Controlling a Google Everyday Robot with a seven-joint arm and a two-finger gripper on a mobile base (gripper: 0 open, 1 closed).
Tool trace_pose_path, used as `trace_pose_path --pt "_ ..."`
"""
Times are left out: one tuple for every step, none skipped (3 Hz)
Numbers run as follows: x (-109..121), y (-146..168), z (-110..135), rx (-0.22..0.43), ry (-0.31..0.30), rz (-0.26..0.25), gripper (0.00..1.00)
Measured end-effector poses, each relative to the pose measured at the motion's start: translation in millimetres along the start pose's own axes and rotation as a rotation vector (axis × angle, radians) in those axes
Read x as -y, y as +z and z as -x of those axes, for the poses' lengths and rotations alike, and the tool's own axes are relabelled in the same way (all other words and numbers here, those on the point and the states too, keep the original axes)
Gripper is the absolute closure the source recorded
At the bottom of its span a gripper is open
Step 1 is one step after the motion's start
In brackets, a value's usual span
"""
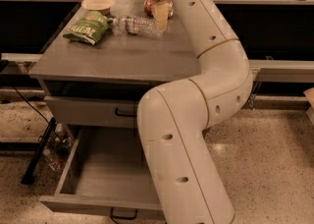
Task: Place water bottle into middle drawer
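The water bottle (pixel 135 24) lies on its side on the grey cabinet's top, white cap to the left, between a green bag and my gripper. My gripper (pixel 160 21) hangs at the bottle's right end, close over it; whether it touches the bottle I cannot tell. The middle drawer (pixel 68 169) is pulled open at the bottom of the cabinet, a plain grey tray with a black handle (pixel 123 214) on its front. My white arm covers the drawer's right half.
A green chip bag (pixel 88 27) and a pale bowl (pixel 98 4) sit at the left rear of the cabinet top (pixel 113 58). A red can (pixel 149 6) stands behind the gripper. A shut drawer front (pixel 88 110) is above the open one. A black stand leg (pixel 38 152) lies left of it.
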State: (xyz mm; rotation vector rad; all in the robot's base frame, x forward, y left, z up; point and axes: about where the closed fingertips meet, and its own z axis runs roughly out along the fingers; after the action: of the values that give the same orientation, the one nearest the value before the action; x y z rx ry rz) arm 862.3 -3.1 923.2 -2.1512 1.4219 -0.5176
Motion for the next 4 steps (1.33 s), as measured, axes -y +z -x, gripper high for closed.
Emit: trace_pose_path --pt "-1.1 3.4 0.4 0.0 -0.001 0.004 0.0" --pt "-0.8 26.6 4.3 0.007 0.017 -0.002 0.0" --pt "2.3 48.5 14.6 0.015 0.023 -0.01 0.0" --pt "2.3 48.6 14.5 0.015 0.023 -0.01 0.0"
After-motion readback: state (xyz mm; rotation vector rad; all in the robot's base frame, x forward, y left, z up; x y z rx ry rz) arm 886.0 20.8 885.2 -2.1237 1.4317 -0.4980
